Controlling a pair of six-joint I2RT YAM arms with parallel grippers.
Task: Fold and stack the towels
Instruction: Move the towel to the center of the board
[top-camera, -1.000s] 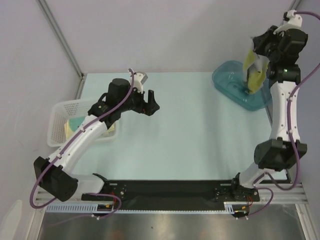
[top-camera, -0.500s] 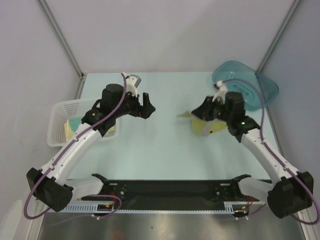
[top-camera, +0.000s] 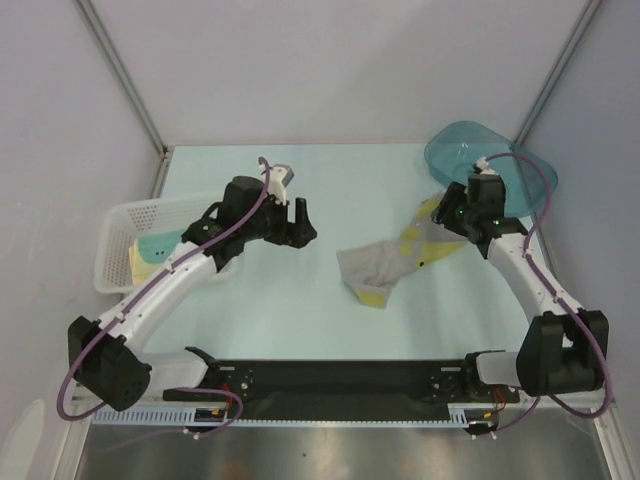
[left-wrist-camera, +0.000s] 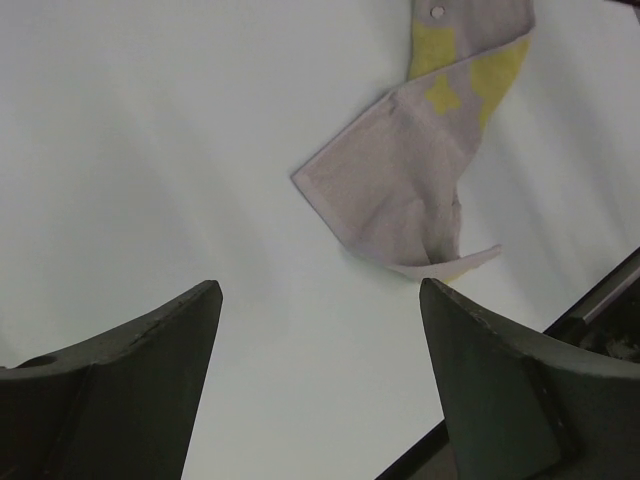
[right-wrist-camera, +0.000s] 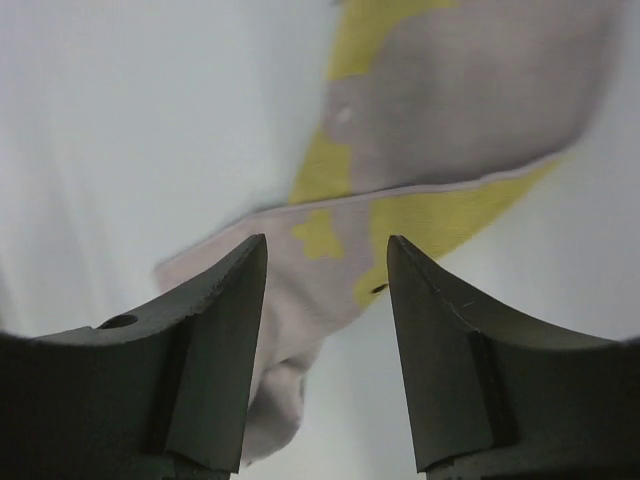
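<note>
- Top external view: a beige-grey towel lies rumpled on the table, one end just below the right gripper.
- Right jaws stand apart with nothing pinched; the towel spreads beneath and ahead of them.
- Left gripper has its jaws wide apart and empty; the towel lies ahead of them, off to one side, well apart.
- More towels sit in the basket, behind the left jaws.

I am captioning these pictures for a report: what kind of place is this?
Probably a robot test cell in a lab: left arm and right arm bolted to a rail at the table edge, plain panel walls, and few props: basket, tub, towel.
</note>
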